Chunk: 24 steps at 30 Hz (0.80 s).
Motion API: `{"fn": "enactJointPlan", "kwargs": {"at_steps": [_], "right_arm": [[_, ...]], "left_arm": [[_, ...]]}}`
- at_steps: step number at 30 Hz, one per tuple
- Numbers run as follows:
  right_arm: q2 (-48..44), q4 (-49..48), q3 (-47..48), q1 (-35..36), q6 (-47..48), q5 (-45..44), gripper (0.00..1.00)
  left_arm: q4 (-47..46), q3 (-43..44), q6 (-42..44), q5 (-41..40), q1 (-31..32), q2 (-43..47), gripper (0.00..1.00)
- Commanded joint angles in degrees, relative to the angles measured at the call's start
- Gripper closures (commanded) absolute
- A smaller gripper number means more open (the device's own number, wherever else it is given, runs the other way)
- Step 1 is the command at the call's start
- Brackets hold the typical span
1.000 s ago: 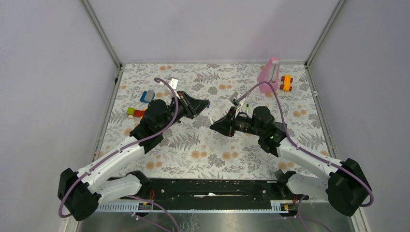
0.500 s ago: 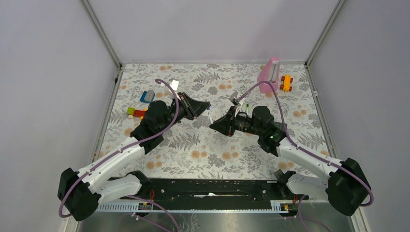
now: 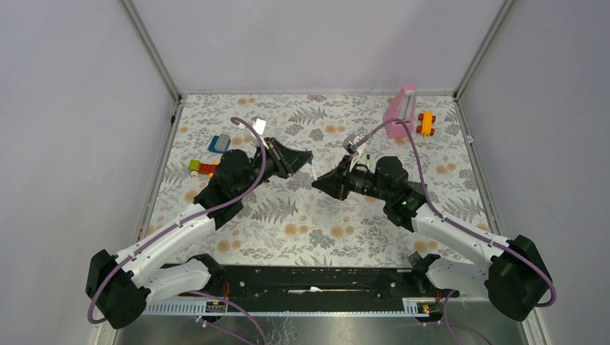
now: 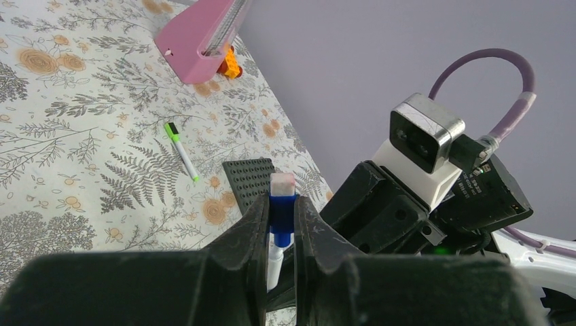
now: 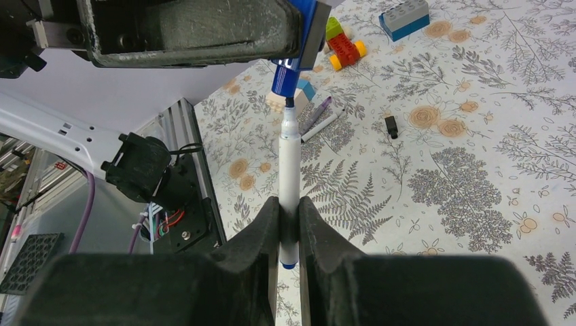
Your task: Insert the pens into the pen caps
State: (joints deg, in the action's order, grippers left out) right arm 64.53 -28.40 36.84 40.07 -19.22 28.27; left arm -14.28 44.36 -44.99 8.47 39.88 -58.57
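Clamping a blue cap [image 4: 281, 219] in the left gripper [image 4: 281, 204] and a white pen [image 5: 290, 163] in the right gripper [image 5: 289, 209], mid-frame, with pen tip at the cap's mouth.

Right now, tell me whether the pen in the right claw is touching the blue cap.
Touching. In the right wrist view the pen has its dark tip at the mouth of the blue cap, with no gap.
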Motion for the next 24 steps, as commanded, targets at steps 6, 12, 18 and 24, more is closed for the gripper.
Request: {"fn": "enactJointPlan", "kwargs": {"at_steps": [6,12,18,24], "right_arm": [[-0.2,-0.8,2.9,0.5,0.6,-0.7,1.0],[0.1,-0.9,2.9,0.5,0.3,0.1,1.0],[0.4,-1.3,2.5,0.5,-0.3,0.6,1.0],[0.5,-1.3,2.6,0.5,-0.4,1.0,1.0]], "left_arm": [[-3.5,-0.6,0.5,1.0,-0.2,0.8,1.0],[-4.3,-0.8,0.2,0.5,-0.2,1.2,1.0],[-4.9,-0.6,0.1,-0.4,-0.2,1.6,1.0],[-5.1,-0.6,0.0,-0.5,-0.2,1.4,1.0]]}}
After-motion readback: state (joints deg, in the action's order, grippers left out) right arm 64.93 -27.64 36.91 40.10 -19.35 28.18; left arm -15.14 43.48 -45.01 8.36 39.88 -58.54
